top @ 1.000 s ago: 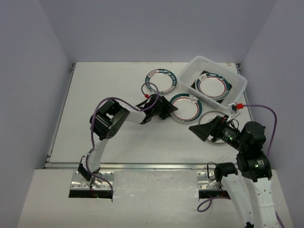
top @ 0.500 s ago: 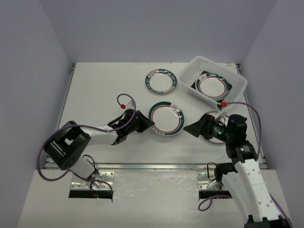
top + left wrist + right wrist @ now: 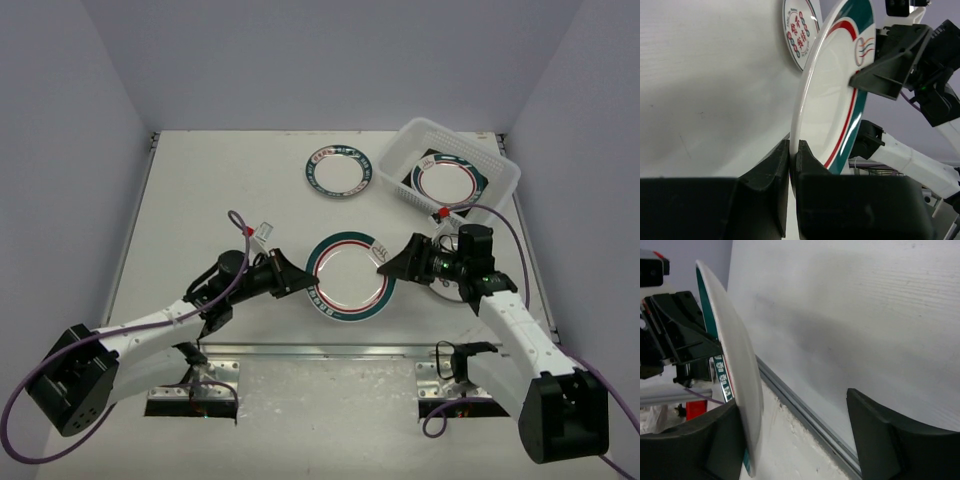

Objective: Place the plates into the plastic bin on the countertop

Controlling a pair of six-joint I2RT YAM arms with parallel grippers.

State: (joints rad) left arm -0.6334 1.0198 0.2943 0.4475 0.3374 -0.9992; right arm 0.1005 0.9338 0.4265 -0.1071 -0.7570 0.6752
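Observation:
A round white plate (image 3: pixel 348 277) with teal and red rim rings is held up over the countertop (image 3: pixel 200 200) near its front edge. My left gripper (image 3: pixel 297 284) is shut on its left rim, and the left wrist view shows the jaws pinching that rim (image 3: pixel 794 150). My right gripper (image 3: pixel 393 264) is open at the plate's right rim; in the right wrist view the plate (image 3: pixel 737 370) stands edge-on against the left finger (image 3: pixel 722 440). Another round plate (image 3: pixel 340 172) lies at the back. The plastic bin (image 3: pixel 500 160) at the back right holds a round plate (image 3: pixel 446 181) on a dark square one.
One more round plate (image 3: pixel 452 288) lies partly hidden under my right arm. The counter's metal front edge (image 3: pixel 320 348) runs just below the held plate. Purple cables loop over both arms. Walls enclose the counter on three sides.
My left arm has carried the plate from the counter's middle toward the front edge and raised it. My right gripper has moved left to the plate's right rim.

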